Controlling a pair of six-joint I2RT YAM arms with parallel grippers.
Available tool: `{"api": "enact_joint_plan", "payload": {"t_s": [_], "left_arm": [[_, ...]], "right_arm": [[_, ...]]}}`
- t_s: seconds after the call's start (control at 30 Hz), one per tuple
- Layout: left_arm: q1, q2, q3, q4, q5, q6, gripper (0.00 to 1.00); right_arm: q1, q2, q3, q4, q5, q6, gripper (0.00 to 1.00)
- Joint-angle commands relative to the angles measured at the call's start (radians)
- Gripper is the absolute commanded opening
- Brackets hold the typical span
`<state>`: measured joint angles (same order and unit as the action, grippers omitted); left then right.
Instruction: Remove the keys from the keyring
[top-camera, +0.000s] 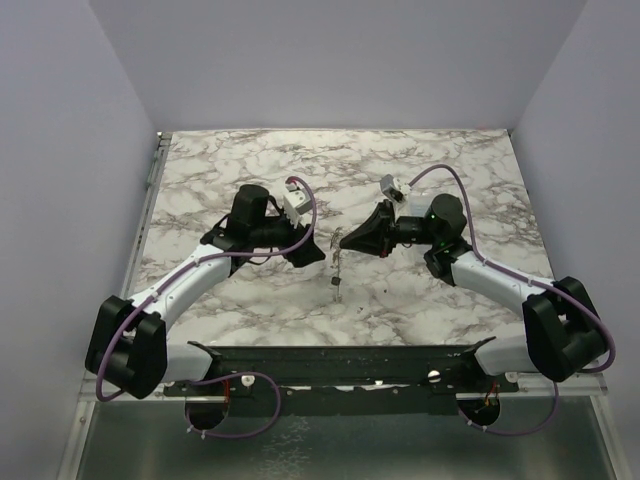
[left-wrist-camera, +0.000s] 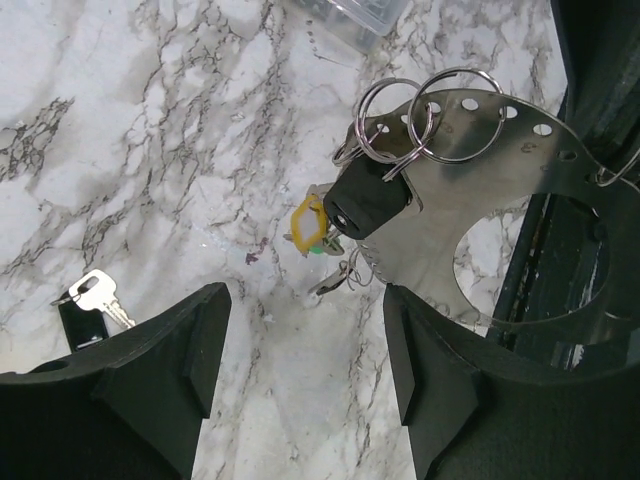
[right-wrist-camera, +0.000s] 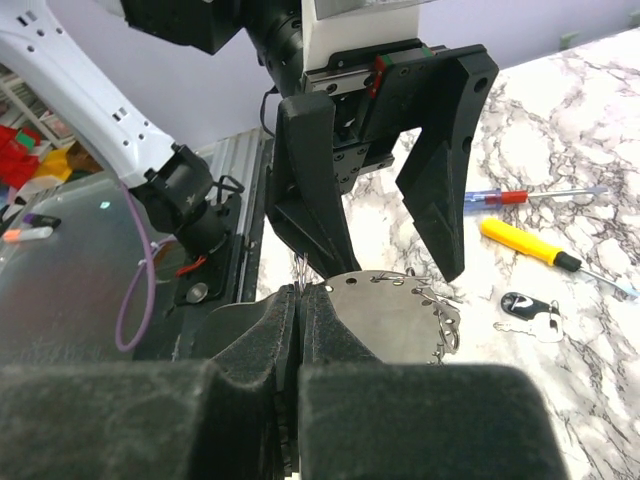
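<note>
Right gripper (right-wrist-camera: 300, 325) is clamped tight on the edge of the keyring plate (right-wrist-camera: 385, 318) and holds it up off the table (top-camera: 250, 170), so the rings and keys hang free. My read: it's acting as the vise. Left gripper (right-wrist-camera: 392, 262) faces it from 12 o'clock in the right wrist view, jaws wide, holding nothing. It's probably lining up on the next key. Can't tell if its fingers touch the plate.

Left wrist view has the detail the others lack:
- Split rings (left-wrist-camera: 422, 110) are threaded through the plate's holes at 1 o'clock.
- Black-headed key (left-wrist-camera: 365, 198) hangs off them, with yellow tag (left-wrist-camera: 308, 225) and a sliver of green tag (left-wrist-camera: 318, 248) just below. So those are still on.
- Two loose keys lie on the marble at 8 o'clock, well apart from the bunch. I'd judge two are off.

Right wrist view confirms the clamp and adds a yellow screwdriver (right-wrist-camera: 523, 243) and a thin screwdriver (right-wrist-camera: 530, 197) at 3 o'clock.

Top view only shows both grippers meeting mid-table with something thin dangling at 6 o'clock. The keys are too small to make out there.
</note>
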<state>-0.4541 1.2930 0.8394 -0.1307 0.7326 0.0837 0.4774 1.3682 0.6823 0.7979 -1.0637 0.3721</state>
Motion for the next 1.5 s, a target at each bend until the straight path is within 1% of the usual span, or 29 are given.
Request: {"api": "enact_joint_plan", "payload": {"t_s": [0.0,0.2,0.33,0.73,0.87,0.97,1.07,1.13,1.2,1.4,1.47], "left_arm": [[-0.01,0.012,0.028,0.109,-0.056,-0.07,0.68],[-0.017,0.033,0.028,0.206,-0.028,-0.165,0.69],[-0.021,0.046,0.005,0.3,-0.002,-0.233,0.7],[-0.043,0.077,0.012,0.368,-0.057,-0.25,0.63],[-0.054,0.088,0.007,0.372,-0.098,-0.238,0.57],[-0.052,0.092,0.009,0.373,-0.122,-0.228,0.5],[-0.053,0.099,0.012,0.386,-0.102,-0.232,0.38],[-0.053,0.105,0.009,0.401,-0.082,-0.24,0.34],[-0.053,0.108,0.007,0.415,-0.053,-0.244,0.35],[-0.054,0.111,-0.012,0.458,0.042,-0.253,0.48],[-0.054,0.11,-0.017,0.468,0.066,-0.253,0.48]], "right_arm": [[-0.004,0.005,-0.006,0.065,0.074,0.024,0.0],[-0.004,0.005,-0.008,0.056,0.1,0.019,0.0],[-0.004,0.006,-0.011,0.056,0.111,0.019,0.01],[-0.001,0.009,-0.014,0.076,0.105,0.029,0.01],[0.001,0.015,-0.013,0.088,0.091,0.039,0.0],[0.0,0.015,-0.015,0.093,0.078,0.045,0.01],[0.001,0.018,-0.016,0.1,0.069,0.054,0.01],[0.001,0.021,-0.014,0.1,0.062,0.059,0.01],[0.0,0.023,-0.014,0.105,0.057,0.064,0.01],[0.001,0.026,-0.01,0.108,0.03,0.074,0.01],[0.0,0.026,-0.01,0.109,0.02,0.074,0.01]]}}
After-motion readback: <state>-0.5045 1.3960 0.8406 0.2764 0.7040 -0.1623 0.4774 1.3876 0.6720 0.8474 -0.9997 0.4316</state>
